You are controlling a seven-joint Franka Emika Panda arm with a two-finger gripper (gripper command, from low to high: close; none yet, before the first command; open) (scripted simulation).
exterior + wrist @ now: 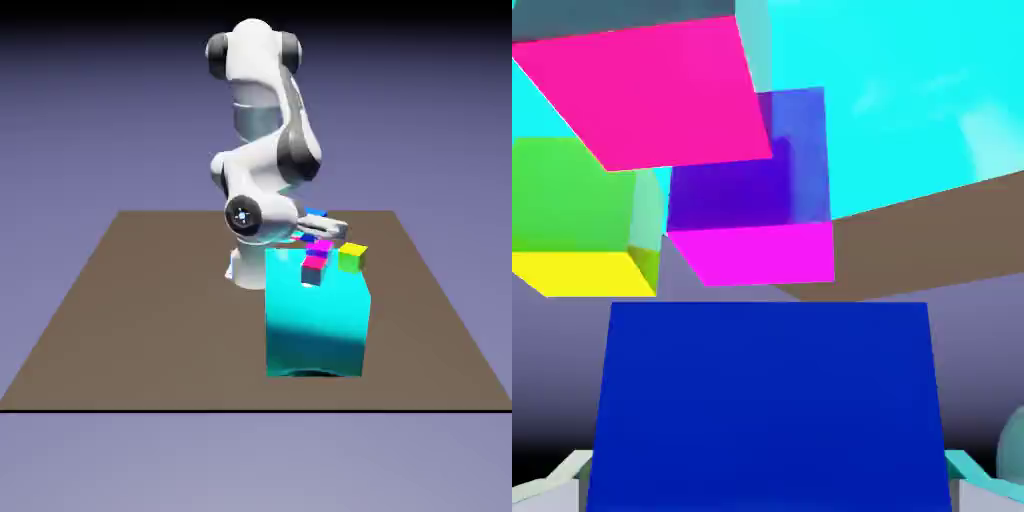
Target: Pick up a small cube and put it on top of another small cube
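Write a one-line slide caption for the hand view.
Gripper holds the blue cube near the magenta cube and yellow-green cube.

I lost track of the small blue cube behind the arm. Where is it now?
The small blue cube fills the bottom of the hand view, between the gripper's fingertips, with the magenta cube and yellow-green cube beyond it, above the teal block.
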